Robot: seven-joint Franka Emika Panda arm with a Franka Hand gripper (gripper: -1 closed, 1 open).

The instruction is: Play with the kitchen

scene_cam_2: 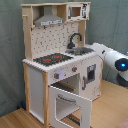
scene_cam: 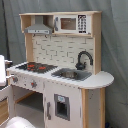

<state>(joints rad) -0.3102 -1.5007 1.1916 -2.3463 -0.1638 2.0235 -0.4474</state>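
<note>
The toy kitchen (scene_cam: 62,75) stands tall in white and light wood. It has a black stovetop (scene_cam: 35,66) with red burners, a grey sink (scene_cam: 72,75), a black faucet (scene_cam: 84,59), a hood (scene_cam: 39,30) and a microwave (scene_cam: 72,23). In the second exterior view the kitchen (scene_cam_2: 55,60) has its oven door (scene_cam_2: 70,106) swung open sideways. My white arm (scene_cam_2: 114,57) comes in from the second exterior view's right. Its gripper end (scene_cam_2: 96,48) is level with the counter, in front of the kitchen.
A grey curtain hangs behind the kitchen in both exterior views. The wooden floor (scene_cam_2: 112,107) lies in front of it. White shapes show at the first exterior view's left edge (scene_cam: 2,67) and bottom left (scene_cam: 17,122).
</note>
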